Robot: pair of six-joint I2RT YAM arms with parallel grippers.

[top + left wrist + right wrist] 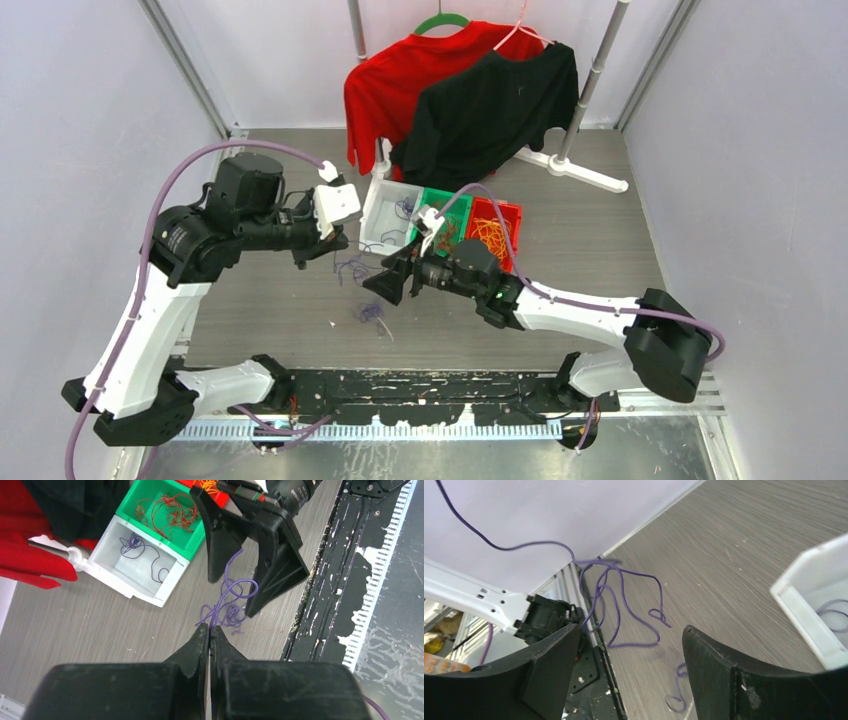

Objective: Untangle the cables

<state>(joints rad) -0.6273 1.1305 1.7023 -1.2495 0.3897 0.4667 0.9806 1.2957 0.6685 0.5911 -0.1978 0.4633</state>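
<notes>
My left gripper (pixel 333 250) (pixel 210 630) is shut on a thin purple cable (pixel 227 607) that runs out from its fingertips into a loose tangle (pixel 350 268) (pixel 616 592) hanging above the table. My right gripper (pixel 388 284) (pixel 629 642) stands open just right of that tangle, nothing between its fingers (pixel 220 545). A second small purple bunch (pixel 368 312) (pixel 676 690) lies on the table below. More purple cable lies in the white bin (pixel 150 587), dark red cables (pixel 167 512) in the green bin, and yellow-orange cables (pixel 490 236) in the red bin.
The three bins (pixel 380 205) sit in a row behind the grippers. A rack with a red shirt (pixel 385 85) and a black shirt (pixel 490 105) stands at the back, its white foot (pixel 585 172) on the table. The black base rail (pixel 420 385) runs along the near edge.
</notes>
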